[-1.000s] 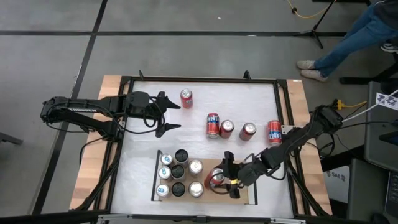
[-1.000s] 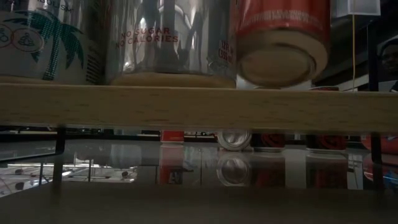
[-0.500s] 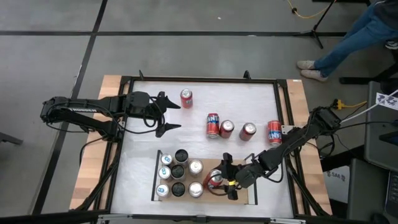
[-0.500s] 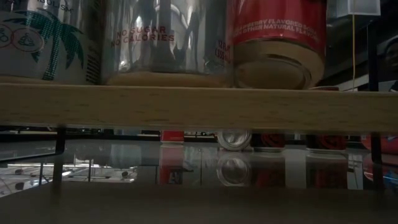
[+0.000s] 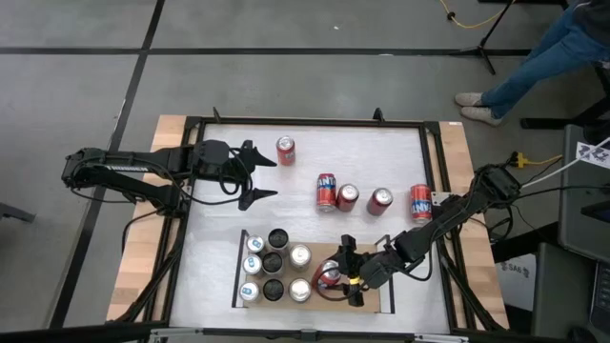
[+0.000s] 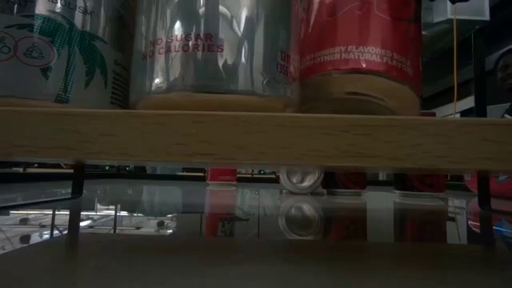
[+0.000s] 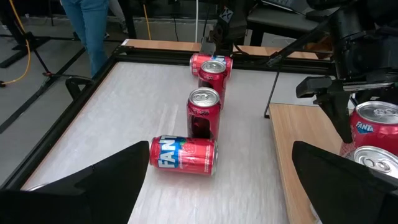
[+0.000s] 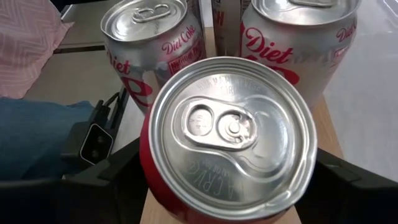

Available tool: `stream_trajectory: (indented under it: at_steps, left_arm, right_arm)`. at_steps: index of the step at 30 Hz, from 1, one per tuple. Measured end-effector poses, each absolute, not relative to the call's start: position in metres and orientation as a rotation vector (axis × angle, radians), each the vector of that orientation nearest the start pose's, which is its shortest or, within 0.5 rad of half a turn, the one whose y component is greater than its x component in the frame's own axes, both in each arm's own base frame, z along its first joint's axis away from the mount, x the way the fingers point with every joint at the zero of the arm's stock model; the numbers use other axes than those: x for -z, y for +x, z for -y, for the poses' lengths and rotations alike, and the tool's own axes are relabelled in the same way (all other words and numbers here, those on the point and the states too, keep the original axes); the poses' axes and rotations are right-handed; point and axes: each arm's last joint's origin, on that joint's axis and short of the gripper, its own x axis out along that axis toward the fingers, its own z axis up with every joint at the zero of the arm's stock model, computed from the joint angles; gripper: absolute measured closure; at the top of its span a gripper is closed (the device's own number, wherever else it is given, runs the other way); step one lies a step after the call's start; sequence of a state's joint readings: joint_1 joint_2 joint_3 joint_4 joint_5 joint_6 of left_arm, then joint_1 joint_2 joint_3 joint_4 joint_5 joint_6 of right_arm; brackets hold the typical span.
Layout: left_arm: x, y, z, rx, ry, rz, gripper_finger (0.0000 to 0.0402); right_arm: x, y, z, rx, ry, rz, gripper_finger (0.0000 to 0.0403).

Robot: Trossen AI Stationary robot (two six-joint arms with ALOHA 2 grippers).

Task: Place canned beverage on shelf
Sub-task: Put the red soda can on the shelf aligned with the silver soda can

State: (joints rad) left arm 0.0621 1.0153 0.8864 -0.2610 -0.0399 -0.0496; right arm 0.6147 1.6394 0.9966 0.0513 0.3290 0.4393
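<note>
Right gripper (image 5: pixel 341 270) had jaws closed on red can (image 5: pixel 330 277), standing on shelf (image 5: pixel 383 297) beside silver cans (image 5: pixel 299 255). Low view alone showed can base flat on wood edge; right wrist view alone showed pull-tab lid facing up, long axis vertical. Left gripper (image 5: pixel 264 177) waited over counter (image 5: pixel 214 238), jaws spread wide, empty.

"Diet Coke" on silver cans (image 8: pixel 155 46) ("FANTA" on a red can (image 7: pixel 183 155)).
</note>
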Motion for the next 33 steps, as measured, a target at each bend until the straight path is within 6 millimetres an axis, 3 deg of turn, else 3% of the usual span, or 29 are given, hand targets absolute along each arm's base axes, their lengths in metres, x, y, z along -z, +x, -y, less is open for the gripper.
stream_trajectory:
  at_steps: [33]
  left_arm:
    - [-0.3191,0.2204,-0.0149,-0.11,-0.053,-0.387,0.0014]
  right_arm:
    - [-0.2152,0.2901,-0.1934,-0.164,0.093,-0.599,0.0109]
